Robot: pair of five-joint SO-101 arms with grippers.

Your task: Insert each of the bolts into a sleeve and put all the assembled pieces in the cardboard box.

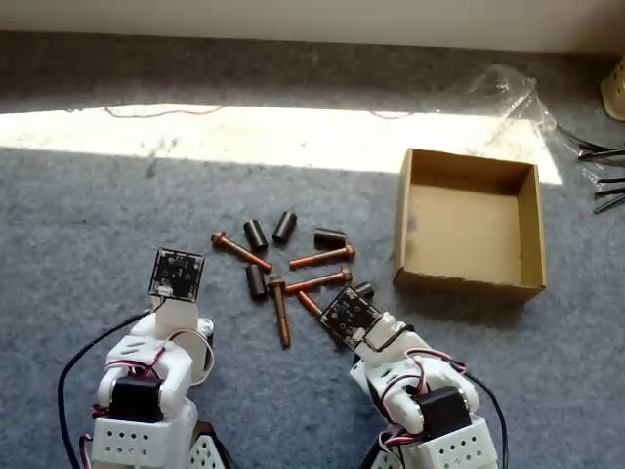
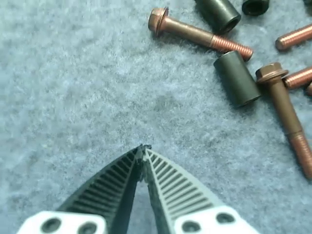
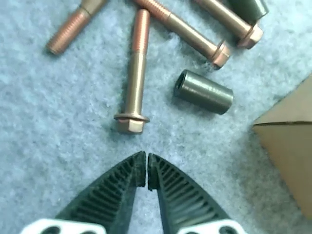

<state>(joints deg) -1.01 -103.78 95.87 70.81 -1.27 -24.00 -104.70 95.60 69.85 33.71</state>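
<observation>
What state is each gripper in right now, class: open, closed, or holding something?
Left gripper: jaws closed, holding nothing.
Right gripper: jaws closed, holding nothing.

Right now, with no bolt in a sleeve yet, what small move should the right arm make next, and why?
Probably open the right fingers and lower them around the nearest bolt. They are shut just short of its head and hold nothing. A sleeve lies loose beside that bolt, so the two could be joined close by.
</observation>
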